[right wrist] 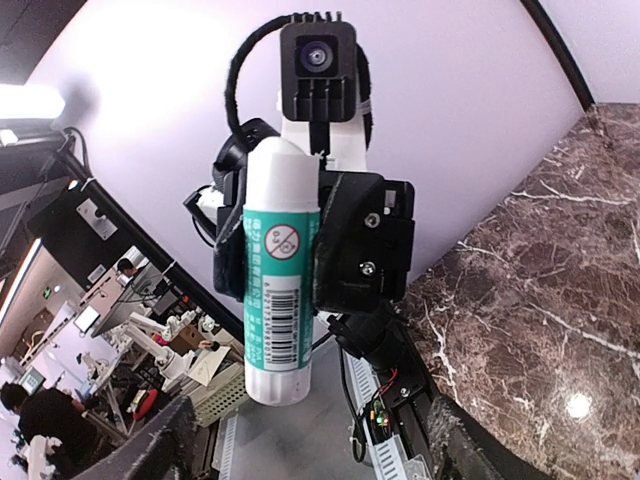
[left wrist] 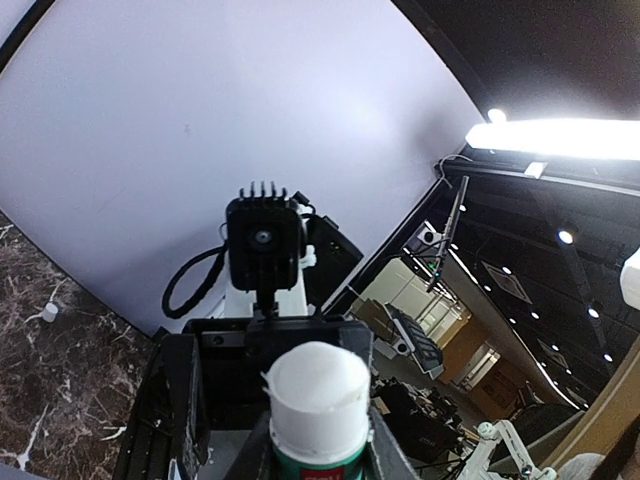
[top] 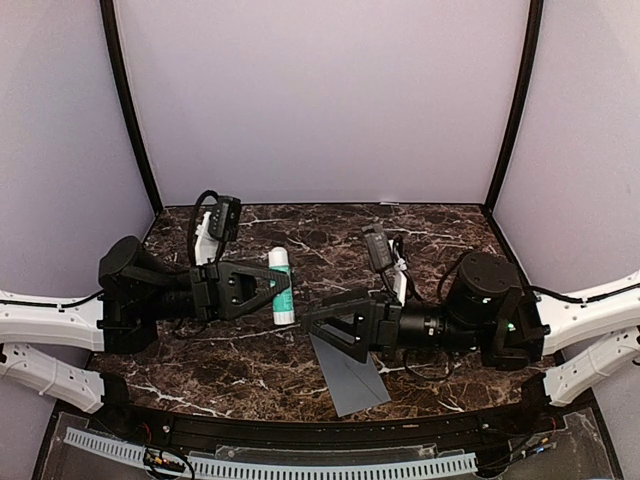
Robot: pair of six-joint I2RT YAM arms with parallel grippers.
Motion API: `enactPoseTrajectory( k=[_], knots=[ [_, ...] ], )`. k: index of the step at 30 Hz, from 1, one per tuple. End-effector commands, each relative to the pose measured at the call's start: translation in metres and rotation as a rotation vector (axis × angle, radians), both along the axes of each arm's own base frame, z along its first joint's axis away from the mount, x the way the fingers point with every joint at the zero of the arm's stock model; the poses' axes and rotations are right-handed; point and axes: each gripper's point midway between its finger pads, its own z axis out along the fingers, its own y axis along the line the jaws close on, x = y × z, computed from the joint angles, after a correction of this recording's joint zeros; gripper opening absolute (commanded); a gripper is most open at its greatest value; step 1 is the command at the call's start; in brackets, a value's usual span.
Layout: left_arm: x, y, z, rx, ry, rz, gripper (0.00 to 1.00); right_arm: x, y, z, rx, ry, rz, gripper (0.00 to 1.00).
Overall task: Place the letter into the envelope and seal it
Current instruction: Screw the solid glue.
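Over the middle of the table (top: 450,230), between my two arms, is where it's all happening right now. My left gripper (top: 268,290) is clamped around the body of the glue stick (top: 279,262), holding it up off the marble. My right gripper (top: 308,318) sits just beside the stick's lower end with its jaws spread wide. In the right wrist view the fingers (right wrist: 150,445) stand far apart with nothing between them, so that one's empty. The envelope (top: 352,380) lies flat near the front edge, partly under my right arm. I can't see the letter anywhere, so I'm guessing it's already inside and this is the gluing part. I honestly can't tell whether the cap is off. If it isn't, I'd grab the end squarely with the right and pull straight along the stick. After that I'd pin the envelope with the right, tip the stick down and run it lightly along the flap edges. Press too hard and the paper will probably skid or wrinkle.
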Motion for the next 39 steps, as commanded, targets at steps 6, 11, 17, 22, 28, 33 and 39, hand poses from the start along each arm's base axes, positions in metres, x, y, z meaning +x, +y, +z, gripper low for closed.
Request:
enactPoseTrajectory(
  k=[6, 11, 17, 22, 28, 33, 39],
  knots=[
    [-0.02, 0.006, 0.023, -0.123, -0.077, -0.1, 0.0, -0.024, 0.017, 0.036, 0.123, -0.043, 0.108, 0.59],
    [-0.02, 0.005, 0.024, -0.13, -0.077, -0.103, 0.0, -0.028, 0.02, 0.039, 0.143, -0.046, 0.126, 0.49],
    [-0.02, 0.004, 0.022, -0.127, -0.075, -0.106, 0.0, -0.028, 0.022, 0.037, 0.14, -0.035, 0.128, 0.36],
    [-0.021, 0.004, 0.023, -0.133, -0.071, -0.113, 0.0, -0.026, 0.022, 0.038, 0.138, -0.032, 0.12, 0.37],
    [-0.022, 0.005, 0.021, -0.133, -0.072, -0.122, 0.0, -0.022, 0.023, 0.035, 0.129, -0.023, 0.095, 0.37],
    [-0.023, 0.005, 0.021, -0.133, -0.07, -0.13, 0.0, -0.02, 0.027, 0.033, 0.123, -0.018, 0.088, 0.35],
    [-0.026, 0.006, 0.022, -0.141, -0.075, -0.143, 0.0, -0.02, 0.033, 0.036, 0.12, -0.022, 0.092, 0.34]
  ],
)
